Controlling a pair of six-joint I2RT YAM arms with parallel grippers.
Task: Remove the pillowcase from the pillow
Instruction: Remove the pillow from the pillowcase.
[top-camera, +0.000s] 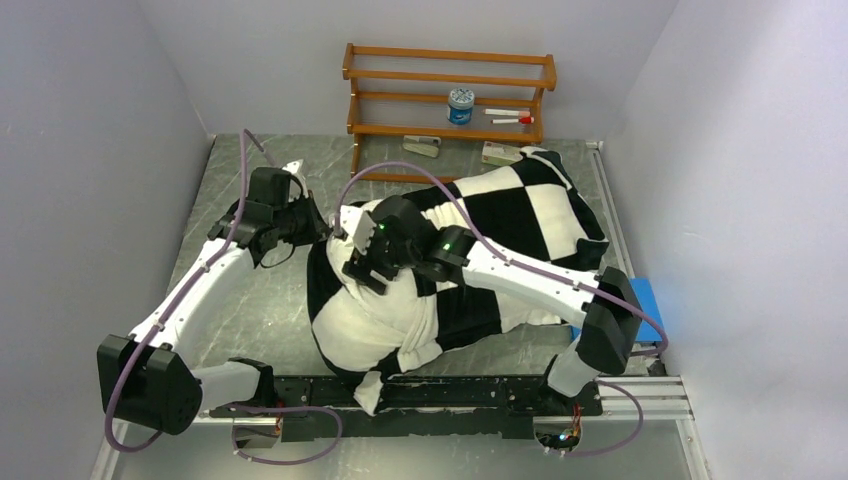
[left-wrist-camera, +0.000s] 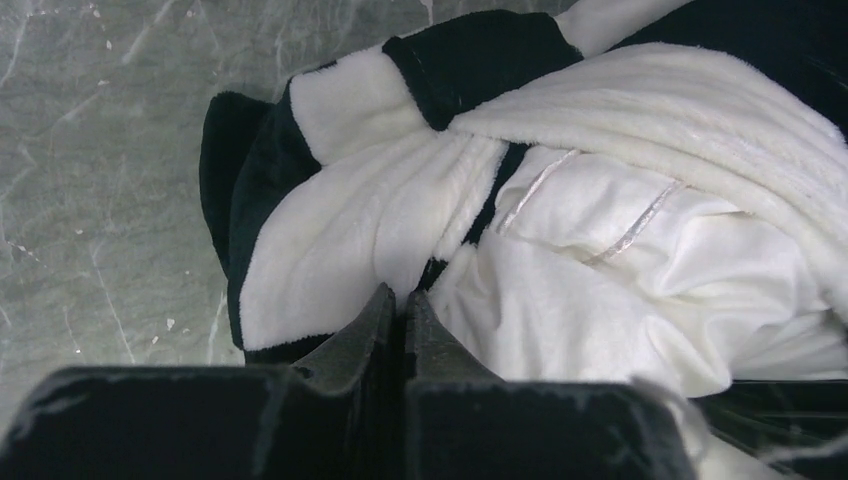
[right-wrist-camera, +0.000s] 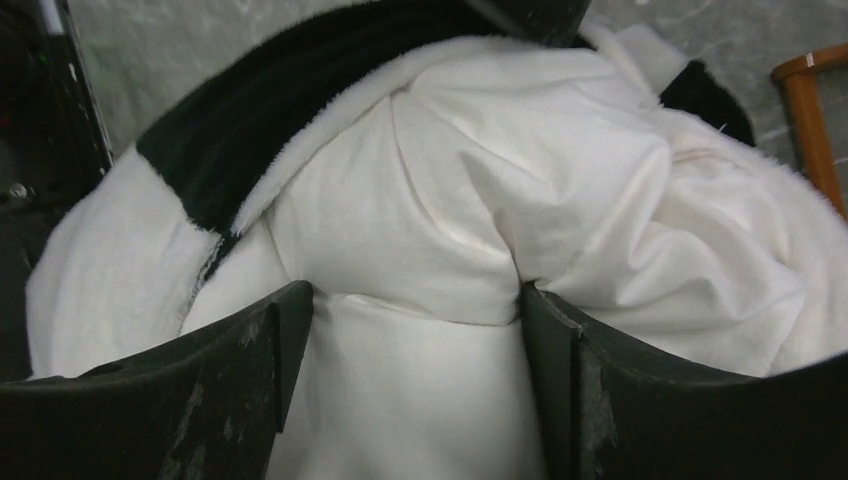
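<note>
The black-and-white checked pillowcase lies slantwise from the near middle of the table to the back right. The white pillow shows out of its bunched near end. My left gripper is at the case's left edge, with its jaws shut on a fold of the plush pillowcase; the smooth pillow lies just to the right. My right gripper is over the same end. Its fingers are spread and closing around a thick wad of the pillow, with the case's edge peeled back beyond it.
A wooden rack stands at the back wall with a blue-and-white tin and markers. Two small blocks lie under it. A blue flat pad lies at the right edge. Grey walls stand close on both sides.
</note>
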